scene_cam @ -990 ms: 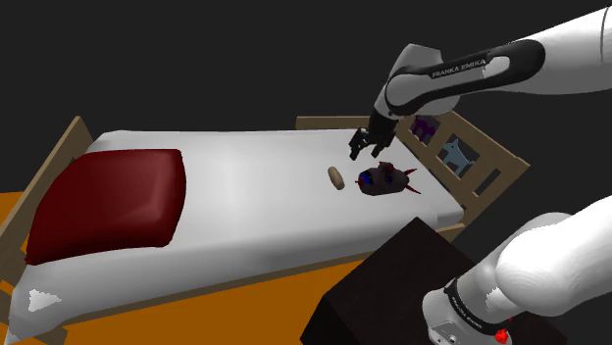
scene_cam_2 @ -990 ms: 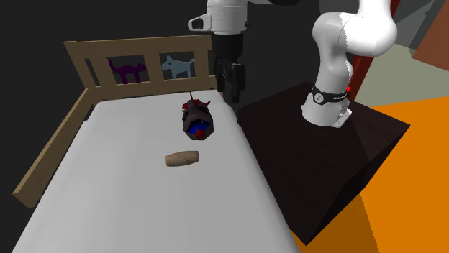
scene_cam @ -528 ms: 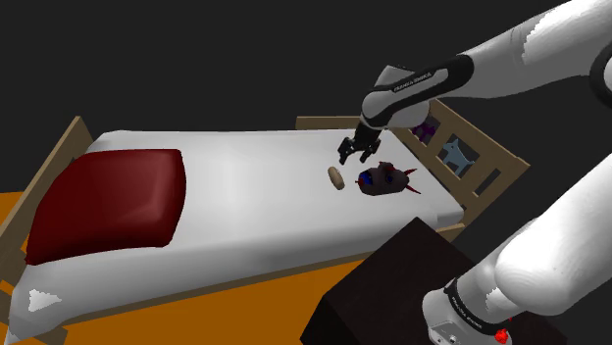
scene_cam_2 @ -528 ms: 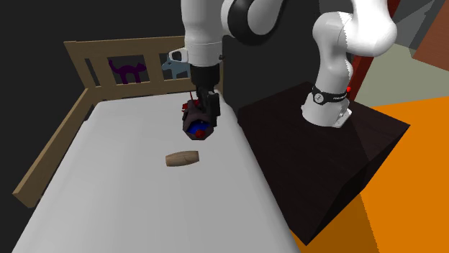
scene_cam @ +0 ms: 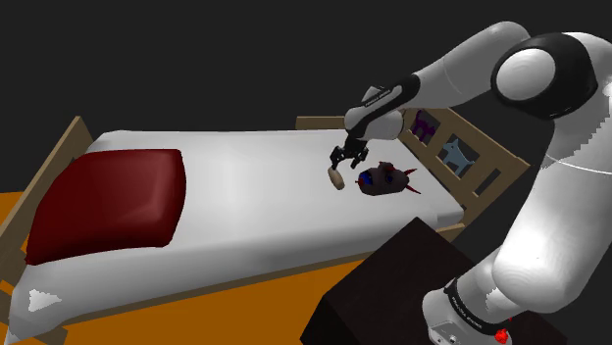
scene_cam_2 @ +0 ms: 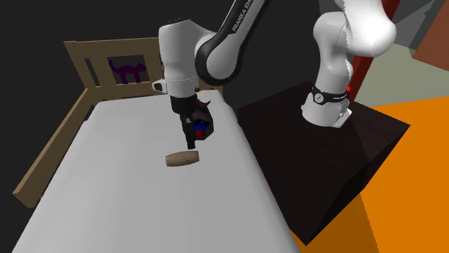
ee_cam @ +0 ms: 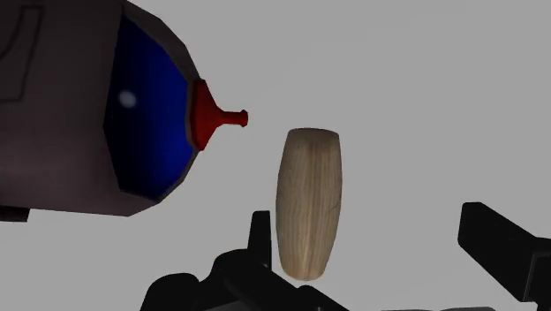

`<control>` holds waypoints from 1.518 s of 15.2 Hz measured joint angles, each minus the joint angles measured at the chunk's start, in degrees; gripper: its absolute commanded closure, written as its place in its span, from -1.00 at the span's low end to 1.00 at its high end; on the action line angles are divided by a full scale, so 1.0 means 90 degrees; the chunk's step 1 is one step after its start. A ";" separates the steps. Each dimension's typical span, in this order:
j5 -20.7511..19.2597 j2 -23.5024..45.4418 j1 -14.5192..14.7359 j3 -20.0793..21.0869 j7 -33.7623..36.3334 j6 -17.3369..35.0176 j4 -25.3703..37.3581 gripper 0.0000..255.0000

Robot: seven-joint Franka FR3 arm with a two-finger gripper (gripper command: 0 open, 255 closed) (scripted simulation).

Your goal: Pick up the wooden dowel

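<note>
Approach phase is judged in hand. The black end effector (scene_cam: 339,159), released and empty, is held over the short pale wooden dowel (scene_cam: 336,176), lying on the white bed (scene_cam: 245,201) beside the dark blue-and-red toy (scene_cam: 382,179). Centring, descent and closure are called for.

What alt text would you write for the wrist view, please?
A barrel-shaped wooden dowel lies on a pale grey surface, unheld, between the black fingers of the open end effector. Beside it sits a dark toy with a blue face and a red spike.

Dowel (scene_cam: 336,176) on bed (scene_cam: 245,211) — toy (scene_cam: 384,180) just beside, gripper (scene_cam: 341,162) above
</note>
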 measured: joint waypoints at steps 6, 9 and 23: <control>0.0224 0.1079 -0.0178 0.0103 -0.0127 0.0311 0.0750 -1.00; 0.0286 0.1315 -0.0227 0.0156 -0.0194 0.0466 0.0830 -1.00; 0.0329 0.1488 -0.0262 0.0198 -0.0242 0.0584 0.0892 1.00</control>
